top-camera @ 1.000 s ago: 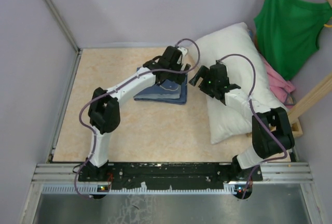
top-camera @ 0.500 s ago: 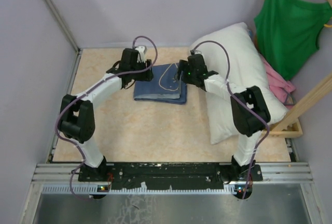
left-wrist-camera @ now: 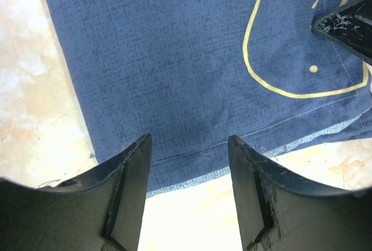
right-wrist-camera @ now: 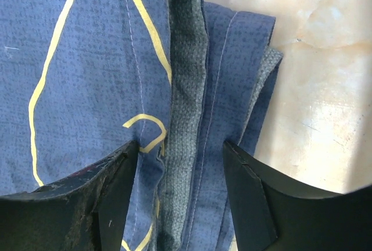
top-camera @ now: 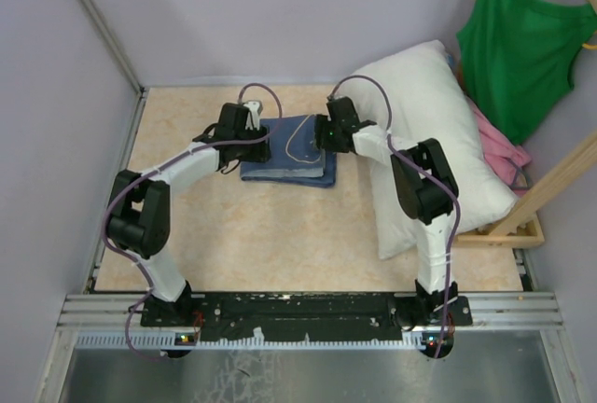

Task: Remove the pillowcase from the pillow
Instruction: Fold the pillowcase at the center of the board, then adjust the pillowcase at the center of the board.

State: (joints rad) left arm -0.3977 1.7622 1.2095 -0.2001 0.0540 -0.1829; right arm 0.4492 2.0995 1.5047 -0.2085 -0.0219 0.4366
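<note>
The pillowcase lies folded flat on the table, dark denim blue with a yellow line drawing, apart from the pillow, which is plain white and rests to its right. My left gripper is open at the pillowcase's left edge; in the left wrist view its jaws straddle the hem of the cloth over bare table. My right gripper is open at the pillowcase's right edge; in the right wrist view its jaws straddle the stacked folds. One right fingertip shows in the left wrist view.
A green tank top hangs at the back right above a pink garment and a wooden rack. Walls close in the beige table on the left, back and right.
The left gripper has swung from above the pillowcase to its left edge. The right gripper has moved from over the pillow to the pillowcase's right edge. The pillowcase and pillow have not moved.
</note>
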